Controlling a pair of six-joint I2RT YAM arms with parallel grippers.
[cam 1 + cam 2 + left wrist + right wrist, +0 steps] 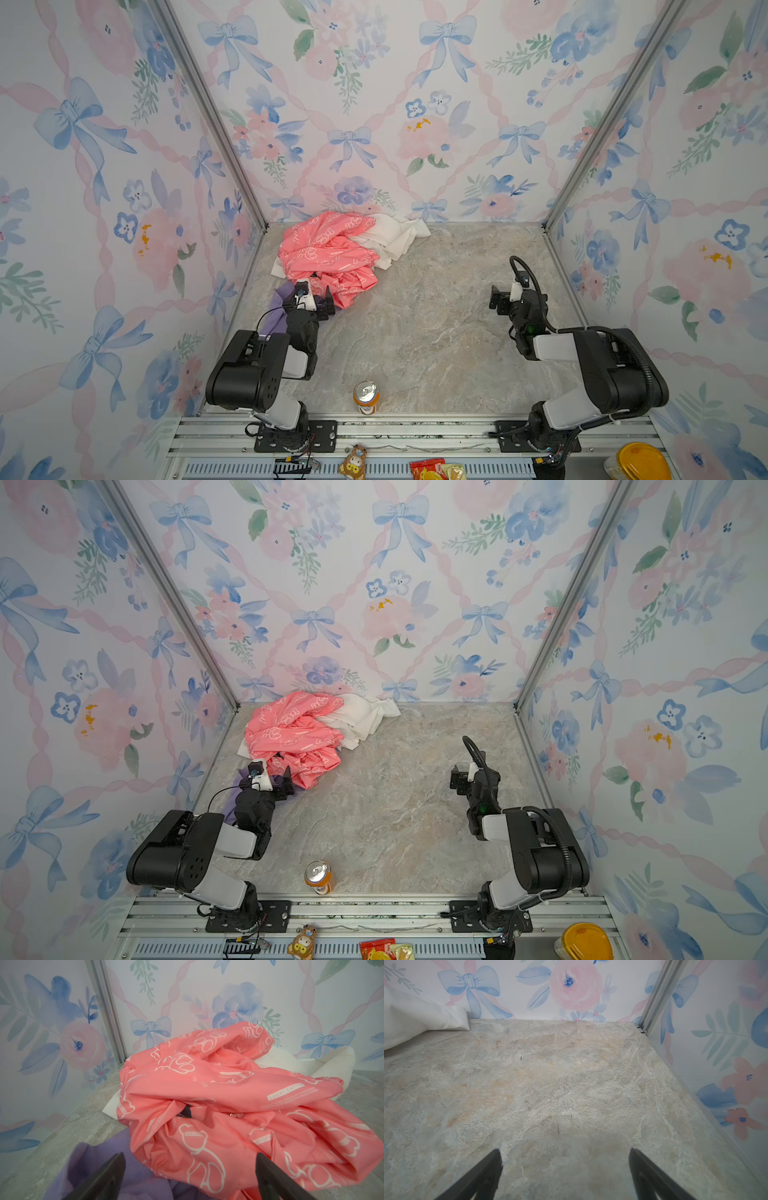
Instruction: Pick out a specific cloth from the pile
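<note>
The pile lies at the back left of the table. On top is a coral-pink cloth printed with white outlines. A cream-white cloth lies beside and under it. The purple cloth pokes out at the pile's near left edge, mostly under the pink one and partly hidden by my left arm. My left gripper stands open at the pile's near edge, over the seam of purple and pink, holding nothing. My right gripper hangs open over bare table at the right.
An orange drinks can stands upright at the front edge, nearer the left arm base. A small toy figure, snack packets and a yellow lid lie beyond the front rail. Floral walls close the left, back and right.
</note>
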